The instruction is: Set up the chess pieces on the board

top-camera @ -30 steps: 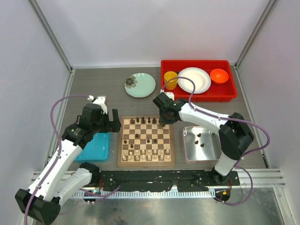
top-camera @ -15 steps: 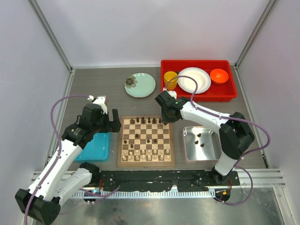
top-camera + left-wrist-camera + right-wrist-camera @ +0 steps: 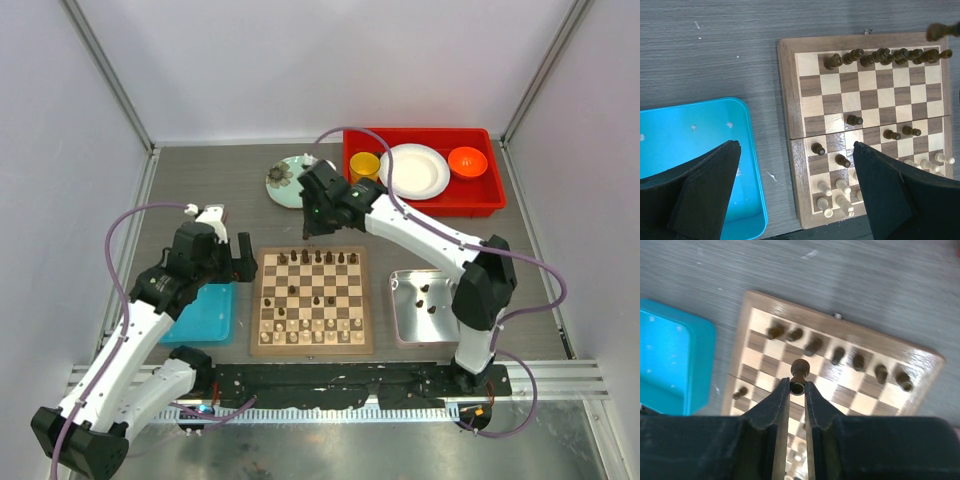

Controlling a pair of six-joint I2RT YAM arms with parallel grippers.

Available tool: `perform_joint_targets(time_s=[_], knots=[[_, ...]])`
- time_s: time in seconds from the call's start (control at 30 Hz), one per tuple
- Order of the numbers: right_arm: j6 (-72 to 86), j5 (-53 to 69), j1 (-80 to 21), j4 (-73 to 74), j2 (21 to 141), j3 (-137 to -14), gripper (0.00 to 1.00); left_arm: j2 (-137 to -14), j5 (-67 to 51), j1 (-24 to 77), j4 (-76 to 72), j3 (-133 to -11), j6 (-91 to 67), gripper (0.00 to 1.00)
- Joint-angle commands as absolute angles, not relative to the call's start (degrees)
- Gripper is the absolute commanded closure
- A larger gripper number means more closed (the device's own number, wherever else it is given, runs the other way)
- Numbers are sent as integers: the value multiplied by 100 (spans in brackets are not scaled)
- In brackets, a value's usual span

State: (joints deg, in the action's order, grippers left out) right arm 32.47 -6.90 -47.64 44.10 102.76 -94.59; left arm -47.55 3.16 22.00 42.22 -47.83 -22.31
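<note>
Chess pieces (image 3: 855,120) stand on the board (image 3: 870,80), dark ones mostly along the far row and pale ones nearest. The right gripper (image 3: 797,387), raised near the far side, is clamped on one dark piece (image 3: 799,369). The left gripper (image 3: 796,147) hovers with its fingers wide apart over the blue tray (image 3: 690,130) and the board's left edge.

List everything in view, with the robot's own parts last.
board: one, tan and dark brown squares, table centre
dark chess pieces: several, brown, far row plus a few mid-board
pale chess pieces: several, cream, near rows
held piece: one, dark brown, above the board's far side
blue tray: one, left of the board
metal tray: one, silver, right of the board
three dark pieces: brown, inside the metal tray
red bin: one, far right
yellow cup, white plate, orange bowl: one each, in the red bin
green plate: one, pale, flower print, far centre
left gripper: open, over the board's left edge
right gripper: shut on the held piece
</note>
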Motion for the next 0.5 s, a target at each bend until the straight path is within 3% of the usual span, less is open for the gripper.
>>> perform_joint_targets(time_s=[0.0,0.23,0.47], knots=[[2892,-361,-4930,4737,11124,-10668,99,-4439,457,2180,4017,-4834,-2268,0],[2611,78,-5089,5474,12802,-13004,99,-4298,501,2171,3981,-4825,-2268,0],[2470,378,-5194,5634,13605,-13746,99,-4315,466,2180,3946,-4808,-2259,0]])
